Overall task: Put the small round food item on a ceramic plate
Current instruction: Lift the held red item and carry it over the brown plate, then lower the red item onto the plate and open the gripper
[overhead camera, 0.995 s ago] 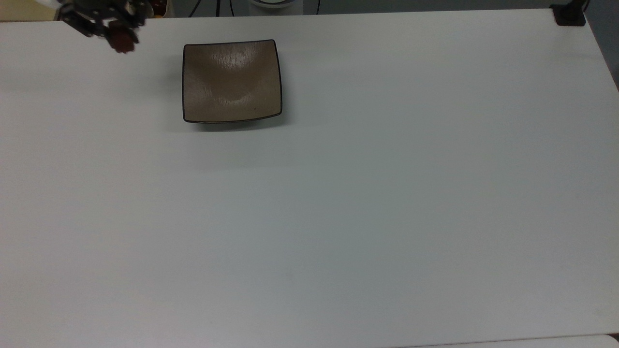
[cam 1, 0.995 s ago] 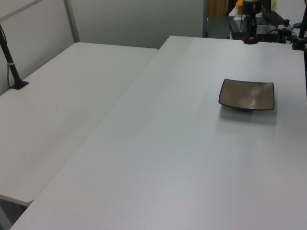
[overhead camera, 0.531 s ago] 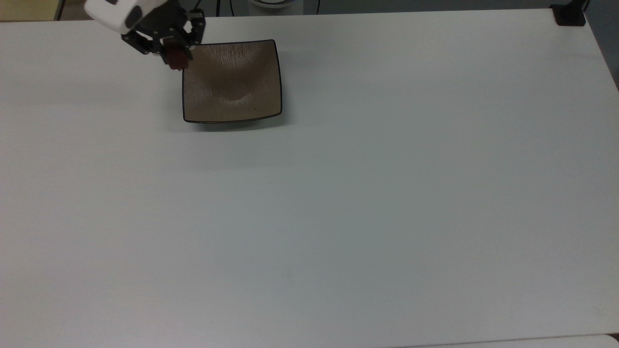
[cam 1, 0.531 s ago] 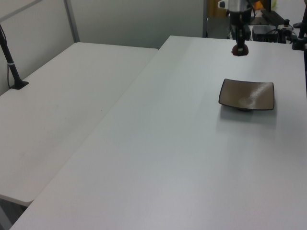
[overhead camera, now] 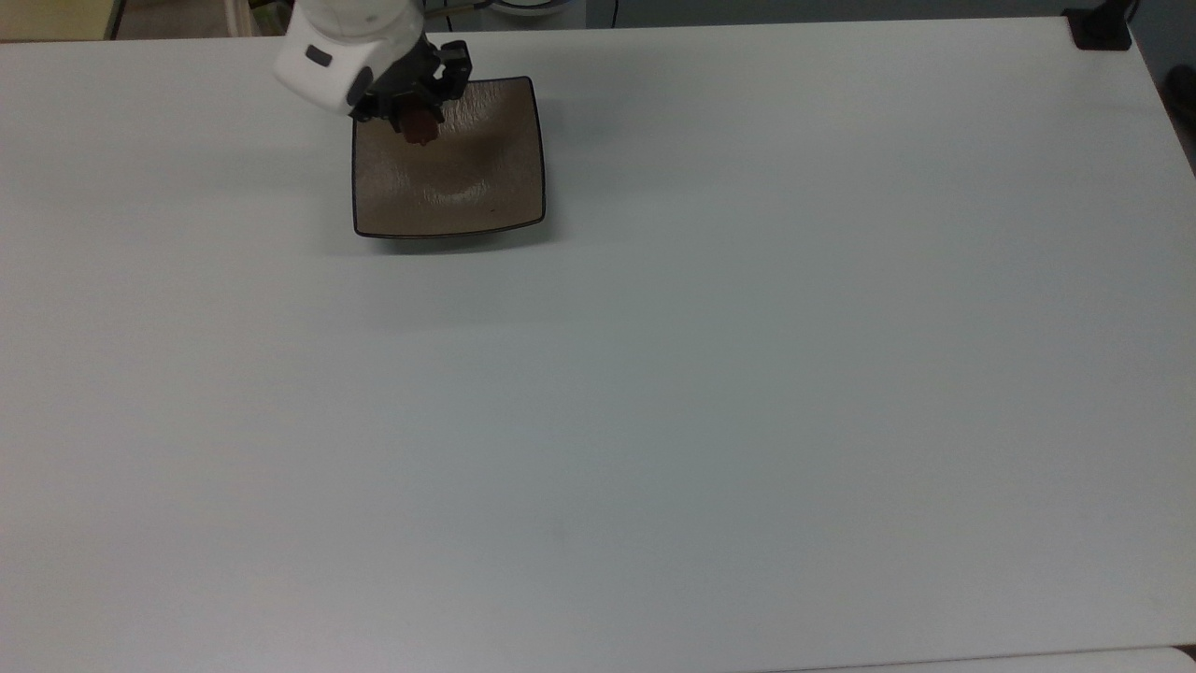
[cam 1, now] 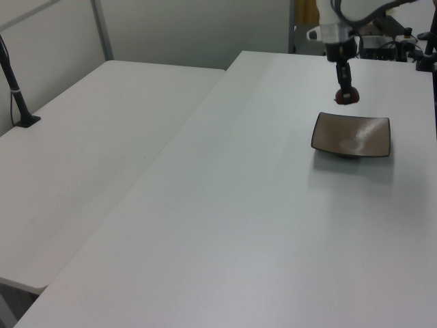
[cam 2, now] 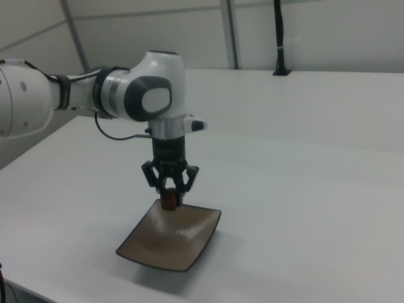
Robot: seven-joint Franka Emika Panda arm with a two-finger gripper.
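Note:
The ceramic plate is a square tan-brown dish with a dark rim, lying on the white table. My gripper hangs well above the plate, over the corner at the top view's upper left, pointing straight down. It is shut on the small round food item, a dark reddish-brown lump held between the fingertips. The lump is well clear of the plate's surface.
The white table stretches wide around the plate. A black post base sits at the top view's upper right corner. A second white table adjoins on the left view's left, with a black stand on it.
My gripper has carried the food item to the top view's right, from beyond the plate's left edge to above the plate, and has come lower.

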